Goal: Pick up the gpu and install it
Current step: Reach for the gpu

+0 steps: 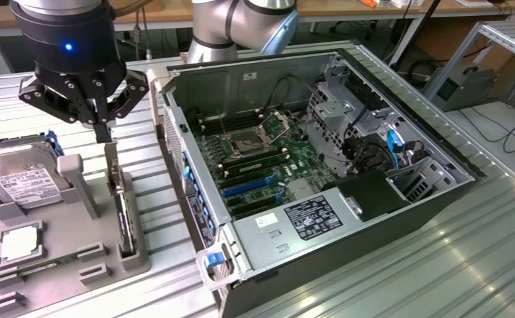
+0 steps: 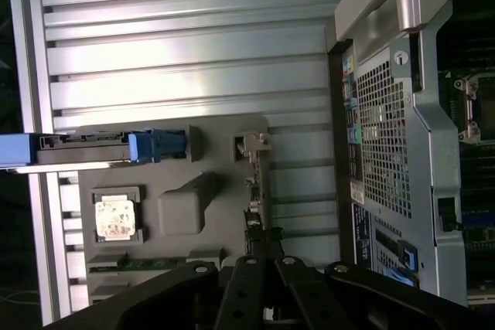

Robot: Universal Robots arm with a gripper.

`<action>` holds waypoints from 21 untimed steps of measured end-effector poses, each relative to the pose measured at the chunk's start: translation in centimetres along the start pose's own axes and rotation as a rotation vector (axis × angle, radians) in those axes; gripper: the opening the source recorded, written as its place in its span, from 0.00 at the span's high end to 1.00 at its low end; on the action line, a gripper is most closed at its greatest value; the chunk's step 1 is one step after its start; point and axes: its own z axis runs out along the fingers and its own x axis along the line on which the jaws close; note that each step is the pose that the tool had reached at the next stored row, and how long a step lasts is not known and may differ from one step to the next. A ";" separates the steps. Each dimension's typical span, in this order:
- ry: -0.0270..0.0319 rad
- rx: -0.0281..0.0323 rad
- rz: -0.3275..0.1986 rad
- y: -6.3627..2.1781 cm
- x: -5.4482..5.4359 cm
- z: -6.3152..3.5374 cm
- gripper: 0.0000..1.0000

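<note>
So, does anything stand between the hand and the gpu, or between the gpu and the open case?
Nothing visible separates the closed hand from the thin dark expansion card standing in the grey holder; it is at the card's upper end. Toward the open black computer case, only its perforated wall rises.

Bright overhead light glares off the ribbed metal table (image 1: 434, 265).
</note>
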 end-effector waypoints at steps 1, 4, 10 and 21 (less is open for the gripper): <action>-0.0001 -0.0001 0.000 -0.08 0.0 0.01 0.89; -0.0001 -0.0001 0.000 -0.27 0.0 0.06 0.89; 0.0001 0.0001 0.000 -0.46 0.0 0.20 0.89; 0.0001 0.0000 0.000 -0.87 -0.1 0.63 0.89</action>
